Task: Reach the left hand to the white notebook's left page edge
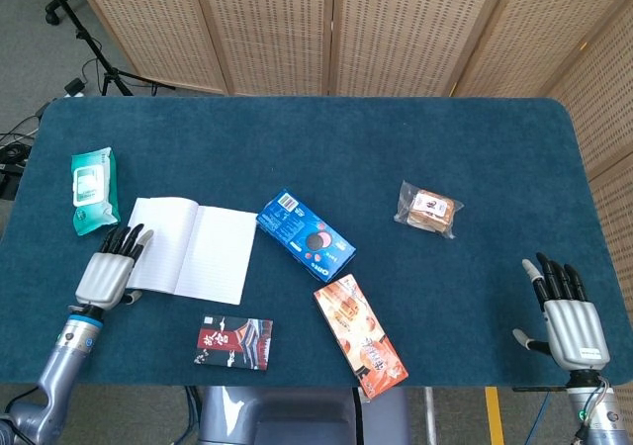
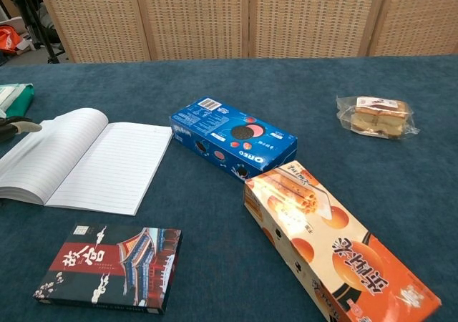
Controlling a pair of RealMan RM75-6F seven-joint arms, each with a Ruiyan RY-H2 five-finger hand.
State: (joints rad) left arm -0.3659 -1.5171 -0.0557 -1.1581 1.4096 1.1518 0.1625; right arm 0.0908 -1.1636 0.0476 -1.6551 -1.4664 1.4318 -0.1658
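The white notebook [image 1: 192, 249] [image 2: 84, 160] lies open and flat at the table's left. My left hand [image 1: 108, 269] sits at the notebook's left page edge, fingers spread and stretched forward, their tips over the page's outer margin. In the chest view only its fingertips [image 2: 16, 126] show at the left border, beside the page's left edge. It holds nothing. My right hand [image 1: 566, 314] hovers open near the table's front right corner, far from the notebook.
A green wipes pack [image 1: 94, 189] lies just behind my left hand. A dark small box [image 1: 233, 342] sits in front of the notebook. A blue Oreo box [image 1: 306, 234], an orange snack box [image 1: 360, 335] and a wrapped cake [image 1: 428, 209] lie to the right.
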